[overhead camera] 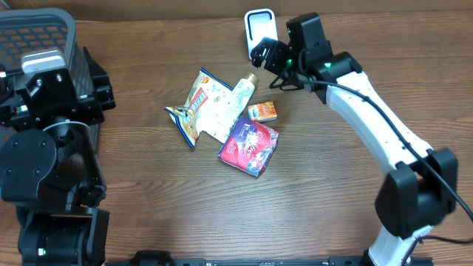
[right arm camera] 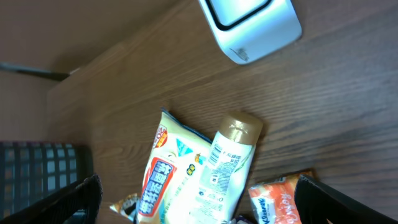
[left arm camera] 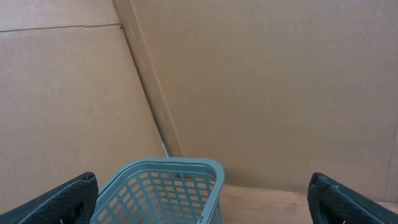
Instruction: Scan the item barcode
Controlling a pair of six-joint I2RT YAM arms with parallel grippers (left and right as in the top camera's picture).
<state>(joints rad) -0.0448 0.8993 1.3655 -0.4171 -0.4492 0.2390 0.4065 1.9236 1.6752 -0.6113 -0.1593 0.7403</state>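
Fingers (right arm camera: 65, 205) of both grippers stand spread, holding nothing; right gripper (overhead camera: 260, 55) hovers between scanner (overhead camera: 260, 28) and tube (overhead camera: 244, 90); left gripper (left arm camera: 200, 198) faces basket (left arm camera: 165, 186).

White scanner (overhead camera: 259, 28) with a dark rounded window stands farthest back, apart from the items. Just in front of it, a white-and-green tube (overhead camera: 238, 100) with a gold cap lies flat, cap toward the scanner, its body resting over the right part of a crinkled yellow, white and blue snack bag (overhead camera: 198, 109), which lies face up. A small orange pack (overhead camera: 262, 111) sits just right of the tube, and a pink-purple packet (overhead camera: 250, 145) lies flat nearest the front, its upper corner against the bag.
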